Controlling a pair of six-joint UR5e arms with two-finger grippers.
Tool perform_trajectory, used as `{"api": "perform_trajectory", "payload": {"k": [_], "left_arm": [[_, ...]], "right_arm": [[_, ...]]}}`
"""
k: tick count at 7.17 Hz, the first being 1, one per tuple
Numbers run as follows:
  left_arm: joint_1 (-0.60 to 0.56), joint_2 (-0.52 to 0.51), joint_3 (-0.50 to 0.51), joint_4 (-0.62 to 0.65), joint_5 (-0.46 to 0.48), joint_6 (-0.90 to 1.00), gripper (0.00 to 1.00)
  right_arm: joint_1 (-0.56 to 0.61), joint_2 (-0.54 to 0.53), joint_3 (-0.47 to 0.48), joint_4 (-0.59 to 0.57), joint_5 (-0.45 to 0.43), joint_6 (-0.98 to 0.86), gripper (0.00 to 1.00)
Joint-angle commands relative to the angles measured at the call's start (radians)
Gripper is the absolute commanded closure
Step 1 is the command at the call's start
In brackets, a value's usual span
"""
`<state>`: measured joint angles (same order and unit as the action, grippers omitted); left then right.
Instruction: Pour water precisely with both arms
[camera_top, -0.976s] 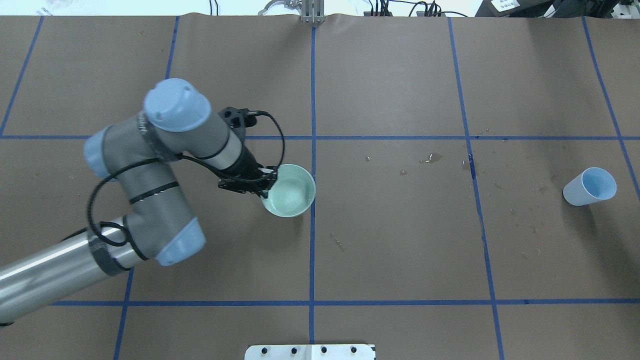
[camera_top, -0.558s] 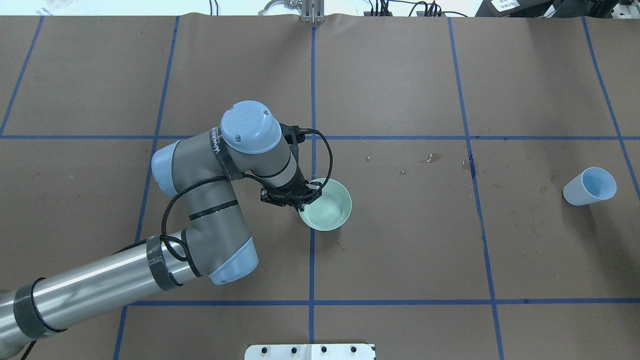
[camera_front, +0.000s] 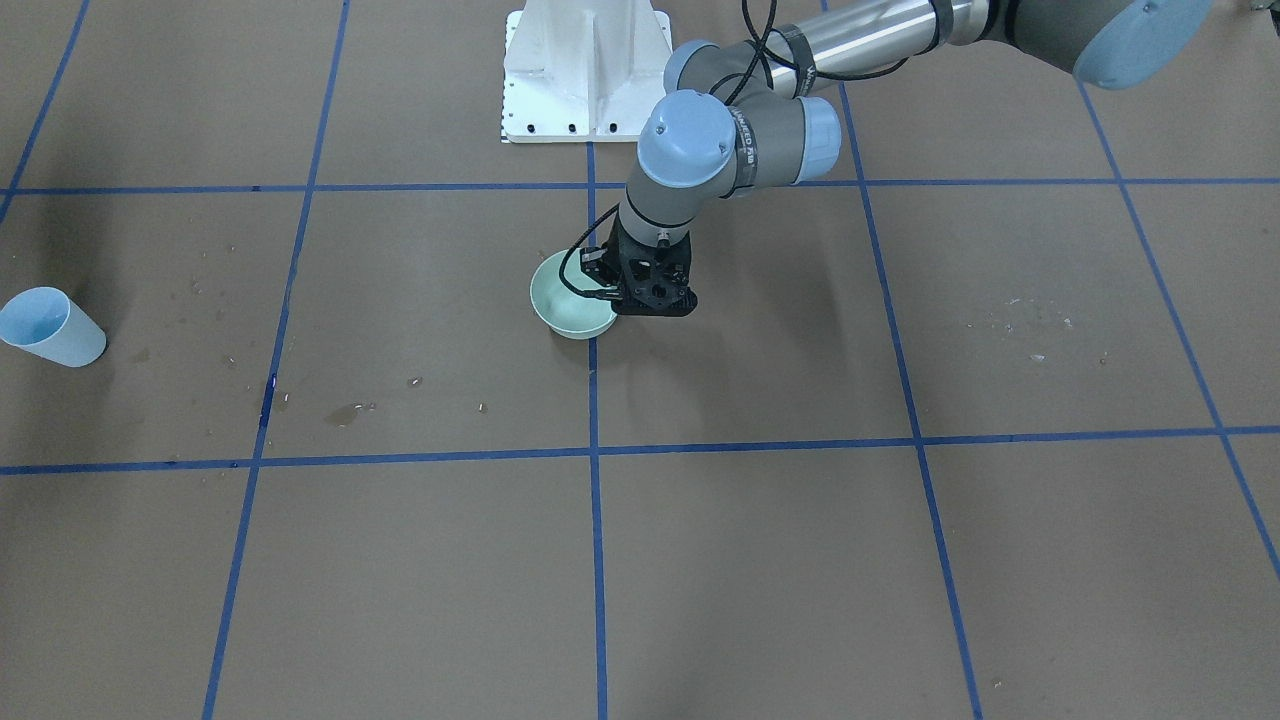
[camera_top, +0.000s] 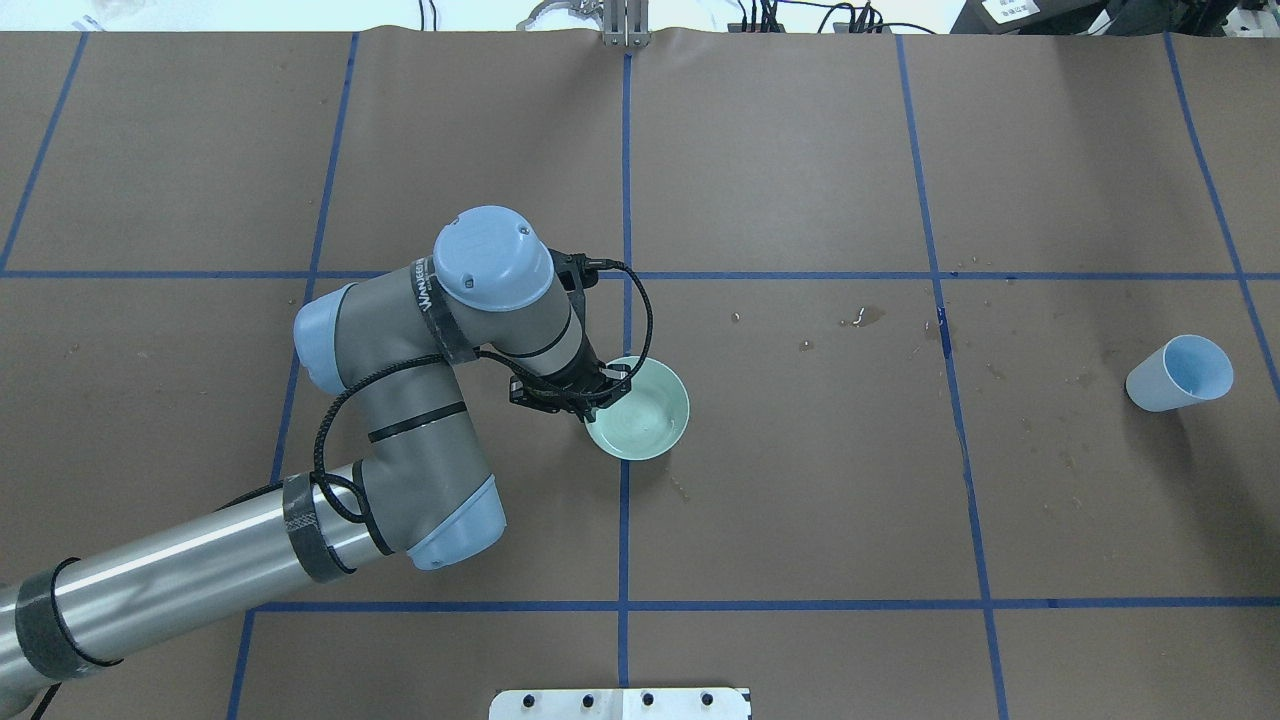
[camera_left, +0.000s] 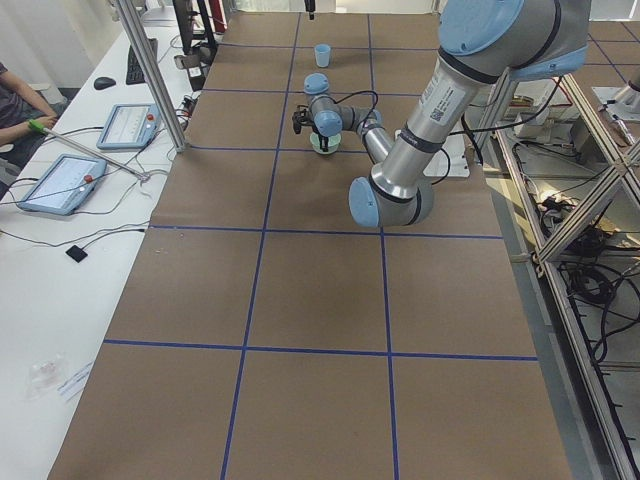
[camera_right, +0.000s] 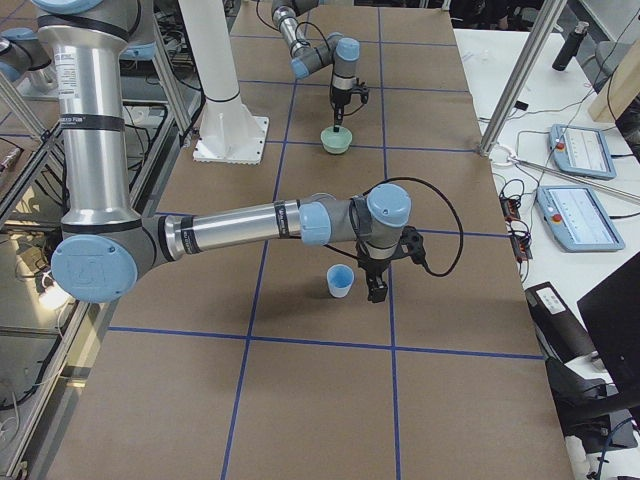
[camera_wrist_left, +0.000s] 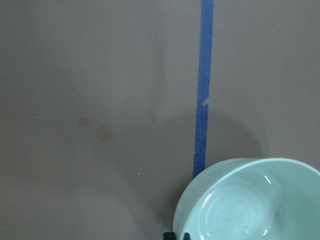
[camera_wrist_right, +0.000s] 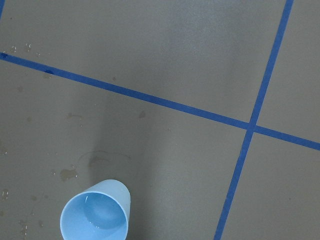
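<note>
My left gripper (camera_top: 592, 398) is shut on the near rim of a mint-green bowl (camera_top: 645, 410), which sits low at the table's middle, just right of the central blue line. In the front view the gripper (camera_front: 612, 300) stands upright over the bowl (camera_front: 565, 308). The left wrist view shows the bowl (camera_wrist_left: 250, 205) with pale glints and drops inside. A light blue cup (camera_top: 1180, 372) stands at the far right with a little water (camera_wrist_right: 100, 212) in its bottom. My right gripper (camera_right: 376, 288) hangs just beside the cup (camera_right: 341, 282); I cannot tell whether it is open or shut.
The brown paper table cover carries a blue tape grid and dried water stains (camera_top: 865, 317) between bowl and cup. The white pedestal base (camera_front: 585, 70) stands behind the bowl. Aluminium posts (camera_right: 510, 90) and operator tablets (camera_right: 575, 150) line the far table edge.
My left arm carried the bowl rightward across the central blue line, then drifted slightly back left. The blue cup has not moved.
</note>
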<state>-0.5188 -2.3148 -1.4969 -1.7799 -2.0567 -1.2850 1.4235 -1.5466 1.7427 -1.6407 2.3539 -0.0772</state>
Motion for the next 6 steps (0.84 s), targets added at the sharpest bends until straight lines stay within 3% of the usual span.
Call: {"api": "perform_trajectory", "payload": {"k": [1,6], "left_arm": [[-0.003,0.018,-0.009,-0.001,0.0,0.0,1.0],[0.005,0.018,-0.01,-0.003,0.0,-0.007,1.0]], "right_arm": [[0.0,-0.001,0.001,-0.001,0.001,0.001,0.0],[0.0,-0.003,0.001,-0.001,0.001,0.001,0.0]]}}
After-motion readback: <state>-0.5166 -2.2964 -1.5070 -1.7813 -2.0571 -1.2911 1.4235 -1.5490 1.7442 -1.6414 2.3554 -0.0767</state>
